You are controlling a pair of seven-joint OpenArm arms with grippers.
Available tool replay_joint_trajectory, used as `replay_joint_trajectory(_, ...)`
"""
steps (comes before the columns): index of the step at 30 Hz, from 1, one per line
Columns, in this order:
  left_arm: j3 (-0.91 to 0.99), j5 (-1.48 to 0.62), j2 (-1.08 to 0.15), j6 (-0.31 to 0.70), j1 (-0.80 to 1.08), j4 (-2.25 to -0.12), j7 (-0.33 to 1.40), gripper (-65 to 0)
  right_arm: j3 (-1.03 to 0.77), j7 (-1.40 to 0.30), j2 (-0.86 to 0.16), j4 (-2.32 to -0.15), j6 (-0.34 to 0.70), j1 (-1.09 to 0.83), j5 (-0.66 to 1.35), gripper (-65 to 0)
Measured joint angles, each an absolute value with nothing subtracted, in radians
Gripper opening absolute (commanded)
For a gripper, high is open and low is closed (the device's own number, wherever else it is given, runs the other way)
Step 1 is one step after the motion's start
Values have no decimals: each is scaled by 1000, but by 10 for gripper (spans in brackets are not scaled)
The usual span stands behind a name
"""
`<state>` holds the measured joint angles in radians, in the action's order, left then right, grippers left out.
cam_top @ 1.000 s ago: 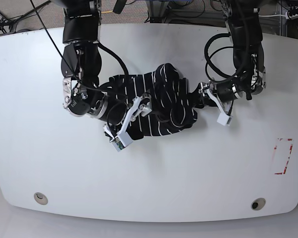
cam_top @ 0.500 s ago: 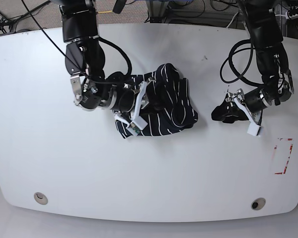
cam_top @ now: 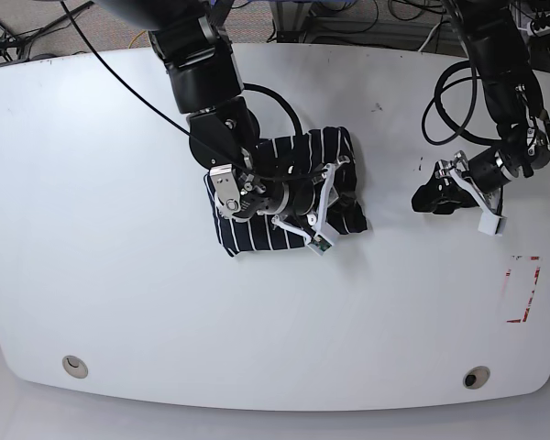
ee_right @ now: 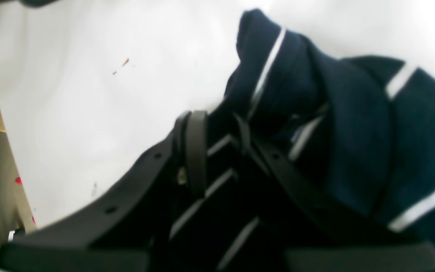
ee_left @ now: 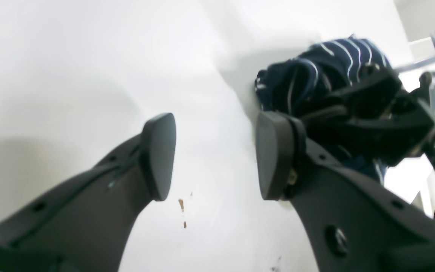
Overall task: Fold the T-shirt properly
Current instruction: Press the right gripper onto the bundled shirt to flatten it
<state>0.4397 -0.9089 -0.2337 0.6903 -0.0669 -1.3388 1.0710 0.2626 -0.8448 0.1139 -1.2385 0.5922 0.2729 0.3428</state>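
The T-shirt, dark navy with thin white stripes, lies bunched in a compact heap at the middle of the white table. My right gripper reaches across it from the left. In the right wrist view the right gripper is shut on a fold of the T-shirt. My left gripper is raised over bare table to the right of the heap, apart from it. In the left wrist view the left gripper is open with nothing between its pads, and the T-shirt lies beyond.
A red outlined rectangle is marked near the table's right edge. Two round holes sit near the front edge. Small brown specks dot the table under the left gripper. Cables hang from both arms.
My right gripper closed on the fabric after moving down over the shirt. My left gripper pulled away to the right.
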Motion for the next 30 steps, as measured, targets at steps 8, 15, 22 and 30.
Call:
replay_joint_trajectory(8,263,-911,-234,691,-77,-1448,1073,-338,185,-934,72,-1444,596,250,477,-542)
replay_joint_trajectory(15,57,-905,-236,694,-109,-1505,1073,-338,19,-1005,-56,-1608,588,224,576,-542)
replay_joint_trajectory(22,-120,-910,-182,691,-142,-1512,1069,-338,-20,-998,-182,-1525,596,248,581,-545)
replay_joint_trajectory(30,-243,-810,-117,693,-144,-1511,1070,-338,-11,-863,-216,-1310,604,303,587,-545)
